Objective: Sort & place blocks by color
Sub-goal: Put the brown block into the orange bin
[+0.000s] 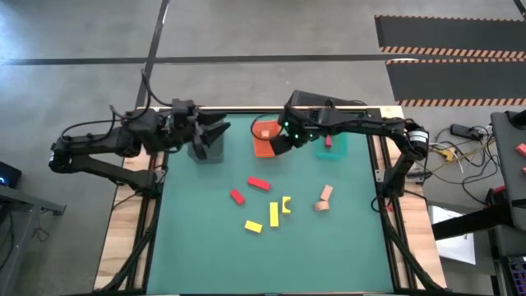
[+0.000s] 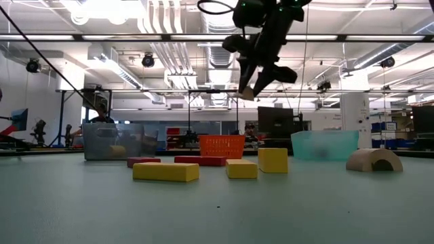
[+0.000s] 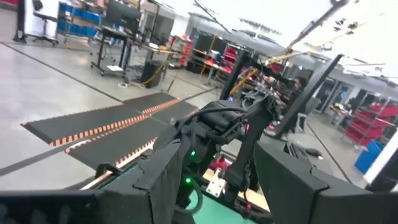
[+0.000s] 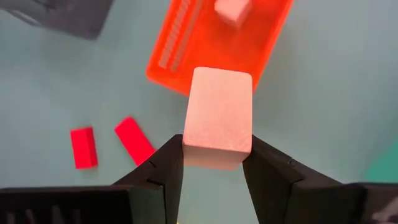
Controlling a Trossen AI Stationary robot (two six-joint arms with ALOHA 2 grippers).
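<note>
Block, pale pinkish-tan, rigid, likely light, smooth-faced: clamped across its flat sides by right gripper, aloft near orange tray; left gripper stands open over dark grey tray

green worktop carries 3 trays: grey, orange, teal; loose red, yellow and tan blocks lie mid-surface.

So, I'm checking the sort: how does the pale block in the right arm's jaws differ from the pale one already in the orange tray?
The held pale block is clamped between the right gripper jaws, in the air; the tray's pale block lies loose inside the orange tray. The held one looks larger, being nearer the camera. Both share a pinkish-tan colour.
</note>
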